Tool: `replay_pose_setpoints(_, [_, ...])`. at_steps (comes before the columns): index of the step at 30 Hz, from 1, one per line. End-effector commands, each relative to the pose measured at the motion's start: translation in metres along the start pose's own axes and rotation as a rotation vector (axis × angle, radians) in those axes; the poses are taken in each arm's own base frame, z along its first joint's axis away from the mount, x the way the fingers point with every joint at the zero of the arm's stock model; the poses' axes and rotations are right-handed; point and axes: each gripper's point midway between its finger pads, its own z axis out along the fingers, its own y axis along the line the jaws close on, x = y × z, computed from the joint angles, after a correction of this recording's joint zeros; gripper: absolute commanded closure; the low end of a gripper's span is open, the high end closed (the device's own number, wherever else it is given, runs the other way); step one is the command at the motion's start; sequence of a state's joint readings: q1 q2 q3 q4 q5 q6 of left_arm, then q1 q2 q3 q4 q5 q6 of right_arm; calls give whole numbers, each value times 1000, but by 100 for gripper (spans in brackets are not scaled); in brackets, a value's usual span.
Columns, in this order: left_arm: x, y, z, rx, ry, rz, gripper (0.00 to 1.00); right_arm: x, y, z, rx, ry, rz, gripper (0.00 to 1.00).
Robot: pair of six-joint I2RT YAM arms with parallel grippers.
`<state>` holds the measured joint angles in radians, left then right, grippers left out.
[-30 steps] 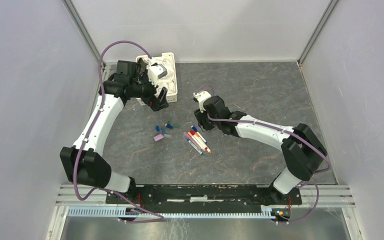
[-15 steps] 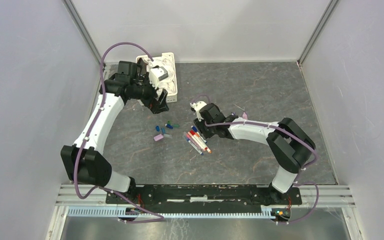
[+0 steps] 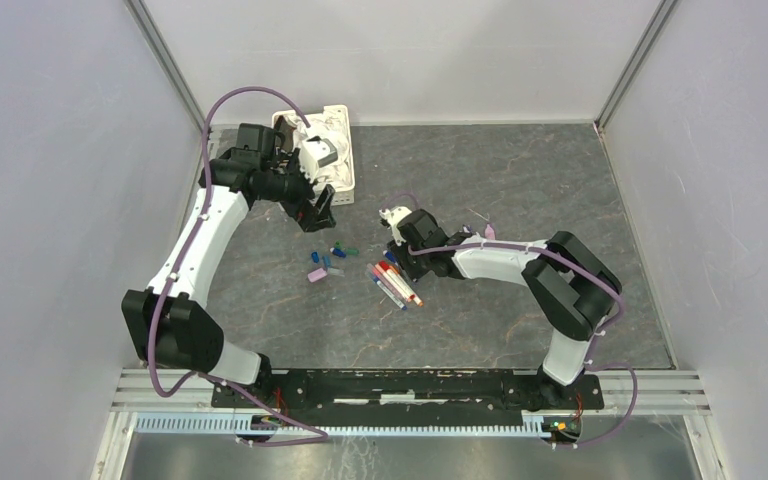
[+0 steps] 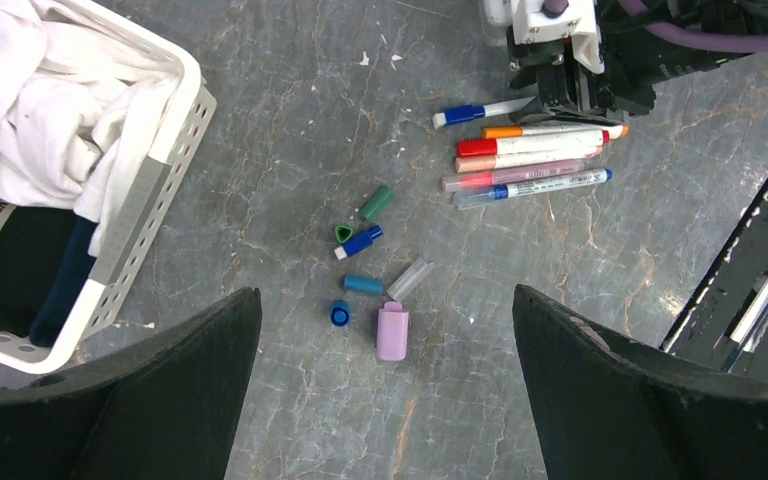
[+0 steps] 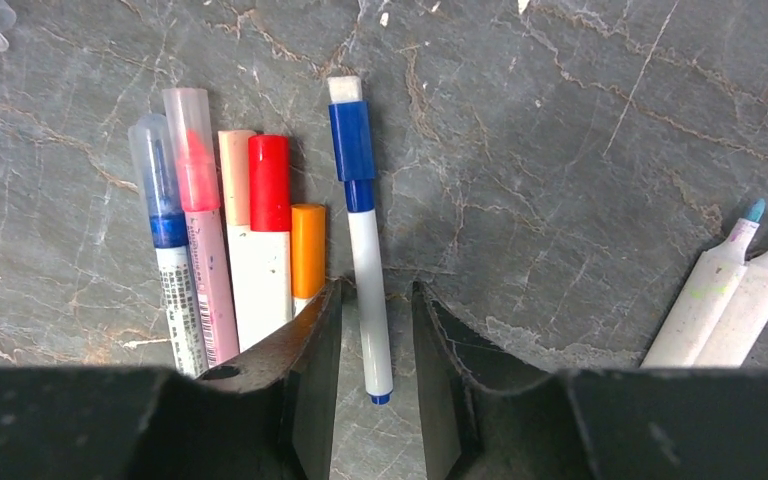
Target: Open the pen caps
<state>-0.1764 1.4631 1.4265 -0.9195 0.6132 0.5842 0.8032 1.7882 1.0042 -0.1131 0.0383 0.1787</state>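
Note:
My right gripper (image 5: 376, 288) is low over the table and open, its jaws narrowly straddling the white barrel of a thin pen (image 5: 372, 330) with slim gaps on both sides. That pen's blue cap (image 5: 351, 140) is on. Beside it lie several capped pens, with a red cap (image 5: 269, 175) and an orange cap (image 5: 308, 235) among them. Loose pen caps lie to the left: pink (image 4: 392, 331), blue (image 4: 340, 313), teal (image 4: 364, 284), green (image 4: 377, 202). My left gripper (image 4: 385, 380) hangs wide open above them, holding nothing.
A white slotted basket (image 4: 150, 200) with white cloth stands at the back left, close to the left arm (image 3: 210, 225). Two uncapped white pens (image 5: 730, 290) lie right of the right gripper. The arms' base rail (image 3: 400, 385) runs along the near edge.
The right arm has folded in and come down and left onto the pen group, its jaws narrowing around the blue-capped pen. The left gripper has barely shifted and stays wide.

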Motion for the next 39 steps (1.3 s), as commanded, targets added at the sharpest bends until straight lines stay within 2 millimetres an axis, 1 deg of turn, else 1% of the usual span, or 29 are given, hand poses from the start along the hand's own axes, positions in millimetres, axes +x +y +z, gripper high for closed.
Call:
replay_pose_setpoints(1, [-11, -7, -6, 34, -27, 63, 0, 3, -2, 8, 20, -4, -1, 64])
replay_pose_setpoints(5, [-8, -9, -5, 58, -19, 80, 0, 12, -2, 10, 12, 5, 5, 65])
replay_pose_setpoints(7, [1, -14, -1, 92, -2, 106, 0, 12, 3, 9, -26, -4, 22, 66])
replay_pose_setpoints(9, [15, -20, 4, 124, 11, 155, 0, 3, 7, 2, -75, -39, 36, 70])
replay_pose_setpoints(11, [29, -26, 8, 148, 28, 211, 0, -13, 7, -8, -86, -80, 27, 77])
replay_pose_setpoints(12, [34, -29, 10, 159, 37, 230, 0, -22, 6, -14, -88, -100, 15, 83])
replay_pose_setpoints(14, [40, -34, 13, 188, 55, 255, 0, -39, 5, -26, -106, -132, 5, 90])
replay_pose_setpoints(16, [43, -42, 17, 230, 72, 281, 0, -54, 10, -39, -157, -157, -5, 95])
replay_pose_setpoints(19, [45, -52, 22, 287, 84, 331, 0, -66, 11, -53, -195, -169, -21, 100])
replay_pose_setpoints(20, [45, -54, 23, 300, 81, 344, 0, -68, 13, -57, -216, -165, -26, 100])
replay_pose_setpoints(23, [42, -63, 23, 341, 53, 398, 0, -75, 29, -72, -330, -164, -36, 100])
replay_pose_setpoints(26, [38, -69, 26, 354, 24, 463, 0, -76, 64, -91, -538, -138, -43, 100])
replay_pose_setpoints(27, [37, -71, 28, 357, 26, 489, 0, -75, 70, -95, -580, -127, -35, 100])
replay_pose_setpoints(30, [38, -78, 36, 369, 65, 561, 0, -81, 82, -106, -658, -139, -14, 100])
replay_pose_setpoints(32, [39, -84, 42, 381, 90, 605, 0, -86, 95, -116, -745, -151, -2, 100])
replay_pose_setpoints(34, [40, -91, 47, 396, 105, 638, 1, -90, 102, -122, -800, -151, 6, 100])
replay_pose_setpoints(37, [42, -100, 50, 418, 114, 664, 4, -92, 108, -123, -843, -141, 23, 100])
replay_pose_setpoints(39, [44, -104, 52, 429, 124, 674, 8, -93, 109, -123, -858, -134, 31, 100])
